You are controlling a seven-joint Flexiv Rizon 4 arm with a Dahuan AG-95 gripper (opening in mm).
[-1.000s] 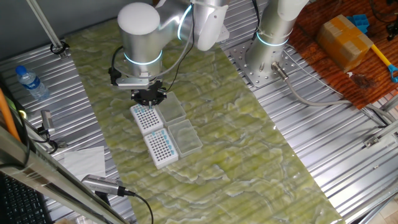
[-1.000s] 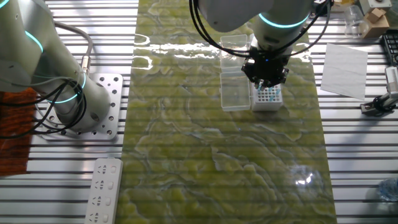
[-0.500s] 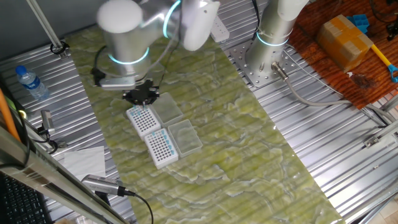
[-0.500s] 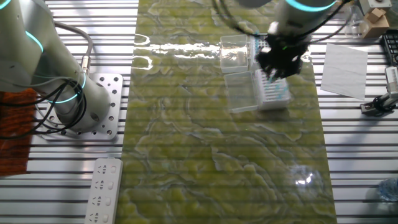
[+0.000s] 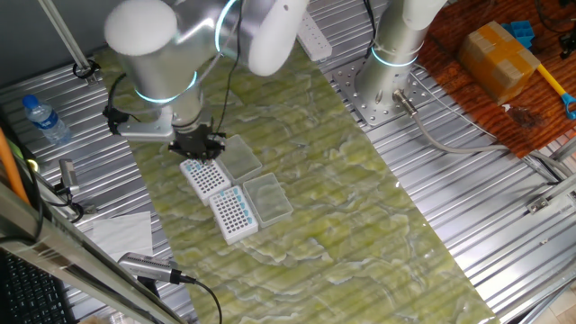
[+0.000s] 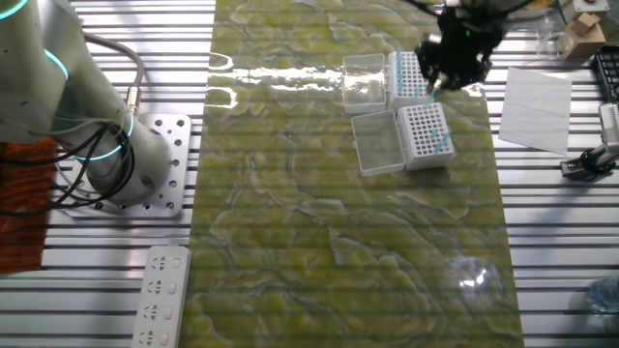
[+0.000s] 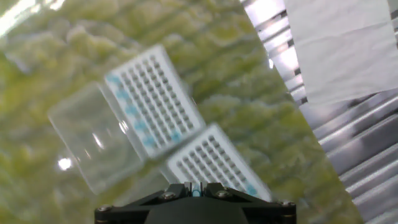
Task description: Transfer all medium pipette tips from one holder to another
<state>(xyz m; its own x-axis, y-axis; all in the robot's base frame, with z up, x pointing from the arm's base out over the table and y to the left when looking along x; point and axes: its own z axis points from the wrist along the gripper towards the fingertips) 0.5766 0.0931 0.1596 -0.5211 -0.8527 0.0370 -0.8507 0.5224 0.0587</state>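
Two white holders lie end to end on the green mat. The one with medium pipette tips [image 5: 232, 213] [image 6: 427, 135] [image 7: 151, 101] shows blue dots along one edge. The other holder [image 5: 205, 176] [image 6: 407, 74] [image 7: 214, 163] is mostly bare dark holes, with a few blue dots near one end. My gripper [image 5: 199, 149] [image 6: 443, 82] [image 7: 196, 187] hangs above the edge of that second holder, on the side away from the first. Its fingers are shut on a single light-blue tip, seen between them in the hand view.
Two clear lids [image 5: 266, 198] [image 5: 240, 157] [image 6: 378, 144] lie beside the holders. White paper [image 6: 534, 97] [image 7: 348, 43] sits on the ribbed metal nearby. A second arm's base [image 5: 387, 81] [image 6: 106, 155], a water bottle [image 5: 43, 119] and a power strip [image 6: 160, 295] stand farther off.
The arm has risen higher over the mostly bare holder, leftward in one fixed view and up-right in the other. The mostly bare holder has shifted and turned slightly.
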